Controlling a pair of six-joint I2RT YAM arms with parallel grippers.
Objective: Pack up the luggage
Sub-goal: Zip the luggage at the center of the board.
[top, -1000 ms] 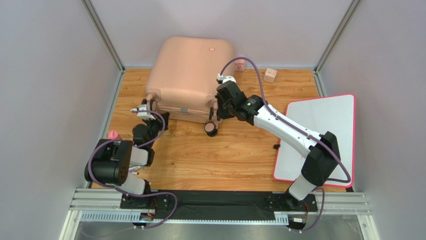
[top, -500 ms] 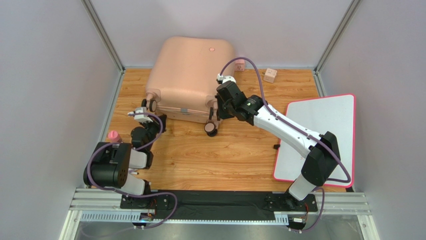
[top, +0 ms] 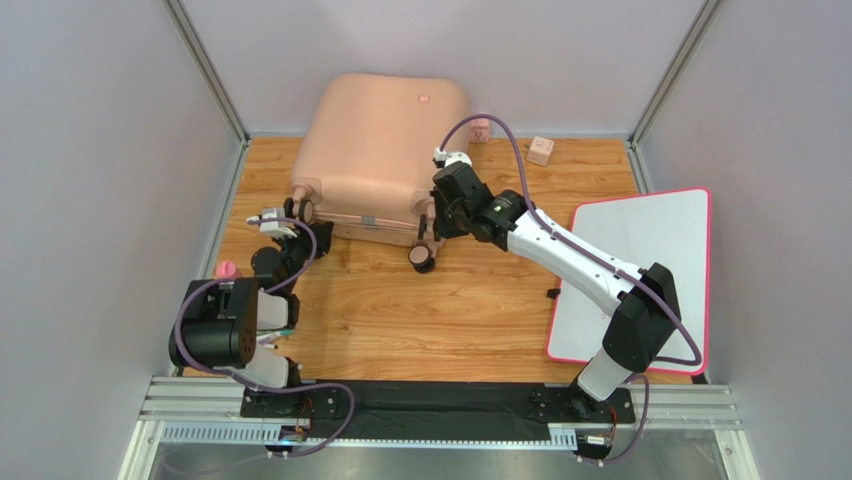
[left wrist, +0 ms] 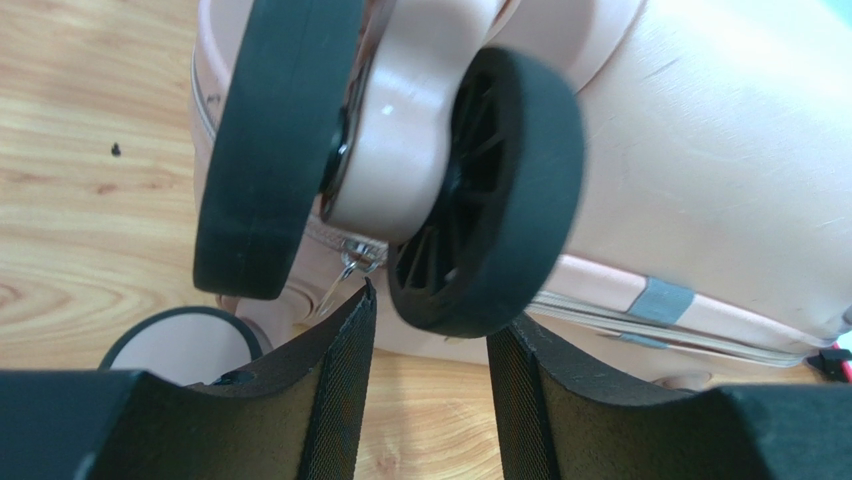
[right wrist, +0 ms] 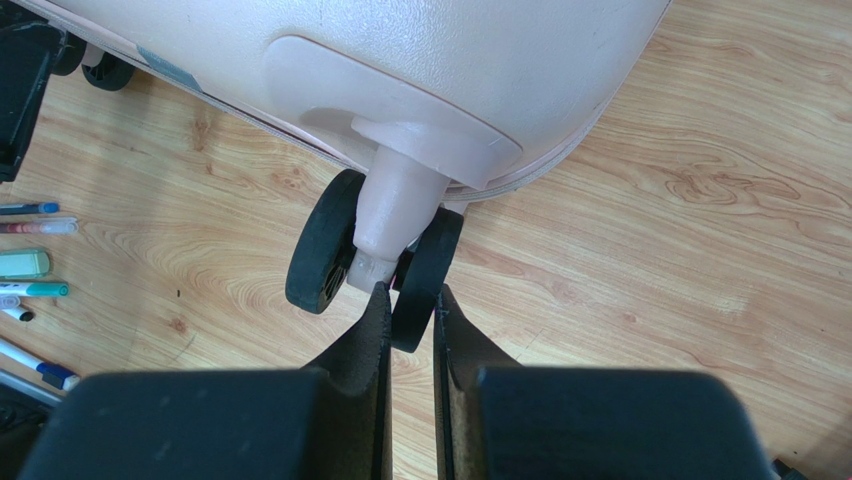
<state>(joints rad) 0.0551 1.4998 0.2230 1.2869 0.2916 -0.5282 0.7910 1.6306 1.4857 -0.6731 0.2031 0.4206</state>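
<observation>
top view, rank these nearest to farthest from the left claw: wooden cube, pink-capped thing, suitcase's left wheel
1. Left wheel of the luggage, right beside the left claw.
2. Pink-capped thing, at the table's left edge.
3. Wooden cube, far back right.

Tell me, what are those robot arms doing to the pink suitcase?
Two robot arms are working at the closed pink suitcase on the wooden table. The left gripper, jaws open, sits at its near-left caster wheel. The right gripper has its jaws pinched around the near-right caster wheel.
</observation>
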